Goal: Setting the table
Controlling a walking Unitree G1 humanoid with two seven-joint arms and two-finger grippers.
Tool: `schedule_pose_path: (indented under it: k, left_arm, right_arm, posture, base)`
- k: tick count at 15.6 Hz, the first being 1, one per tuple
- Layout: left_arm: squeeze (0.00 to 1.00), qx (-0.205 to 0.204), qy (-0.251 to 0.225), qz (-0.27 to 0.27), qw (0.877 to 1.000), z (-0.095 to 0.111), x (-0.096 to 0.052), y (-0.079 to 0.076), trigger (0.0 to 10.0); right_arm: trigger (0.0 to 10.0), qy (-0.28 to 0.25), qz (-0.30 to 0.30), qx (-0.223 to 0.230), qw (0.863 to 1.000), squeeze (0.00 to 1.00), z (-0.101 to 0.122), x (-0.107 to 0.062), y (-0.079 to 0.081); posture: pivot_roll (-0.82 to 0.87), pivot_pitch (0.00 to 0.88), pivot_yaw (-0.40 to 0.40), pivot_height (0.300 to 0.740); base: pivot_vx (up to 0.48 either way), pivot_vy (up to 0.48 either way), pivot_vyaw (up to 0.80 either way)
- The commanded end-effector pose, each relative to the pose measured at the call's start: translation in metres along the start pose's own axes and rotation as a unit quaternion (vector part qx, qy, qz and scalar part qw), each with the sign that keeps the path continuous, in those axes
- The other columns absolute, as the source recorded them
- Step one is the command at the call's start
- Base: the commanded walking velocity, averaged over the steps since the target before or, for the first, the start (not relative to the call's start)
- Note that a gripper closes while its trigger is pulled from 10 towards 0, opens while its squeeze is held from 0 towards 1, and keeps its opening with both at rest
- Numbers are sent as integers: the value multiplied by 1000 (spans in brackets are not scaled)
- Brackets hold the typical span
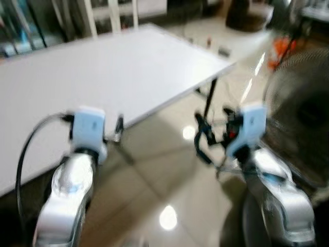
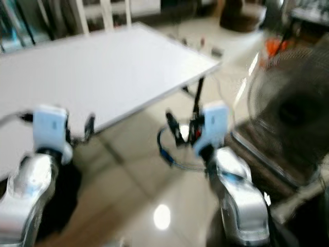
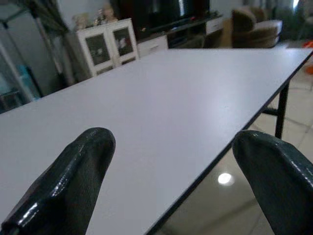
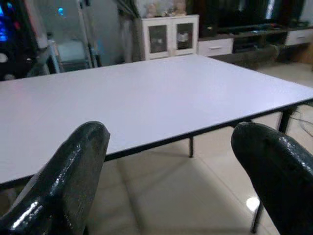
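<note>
White tabletop (image 1: pixel 103 72) lies bare; left gripper (image 3: pixel 171 181) and right gripper (image 4: pixel 171 176), both spread and holding nothing, hover near its edge; better to steady itself before fetching settings.

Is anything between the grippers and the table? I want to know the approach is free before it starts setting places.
Nothing visible blocks them. Both the left gripper and the right gripper are open and face the white table across shiny floor. A fan stands off to the robot's right, outside that path.

The head cameras look down, blurred, on the white table (image 1: pixel 118 67) and floor. Each wrist camera looks low across this table, between its own fingers
</note>
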State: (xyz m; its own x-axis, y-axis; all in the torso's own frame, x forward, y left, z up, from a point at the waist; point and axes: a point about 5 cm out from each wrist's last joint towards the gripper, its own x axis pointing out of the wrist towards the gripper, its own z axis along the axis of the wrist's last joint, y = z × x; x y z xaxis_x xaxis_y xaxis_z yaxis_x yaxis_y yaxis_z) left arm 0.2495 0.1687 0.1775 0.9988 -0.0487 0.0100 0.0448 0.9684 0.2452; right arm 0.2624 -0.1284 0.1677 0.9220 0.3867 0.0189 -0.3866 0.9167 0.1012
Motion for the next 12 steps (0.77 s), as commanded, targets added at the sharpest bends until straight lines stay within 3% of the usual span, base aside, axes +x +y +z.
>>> schedule_pose_path:
  k: [1,4,5,12]
  left_arm:
    - [0,5,-5,8,1000,3,-3,0,10000]
    - [0,-9,-4,13,1000,1,-6,3,10000]
    - [0,-5,-10,10,1000,4,-7,3,10000]
    - [0,13,-8,17,1000,9,-10,6,10000]
  right_arm:
    - [10000,7,9,2,1000,0,-3,1,0]
    - [10000,7,20,18,1000,0,-4,1,4]
    - [10000,0,33,49,998,0,-3,0,7]
    - [10000,2,36,42,998,0,-2,3,4]
  posture:
    - [0,0,-55,740]
    - [4,0,-53,740]
    - [17,0,-56,740]
    - [33,2,-76,740]
  base:
    - [0,0,800]
    - [0,0,800]
    - [0,289,800]
    - [0,477,800]
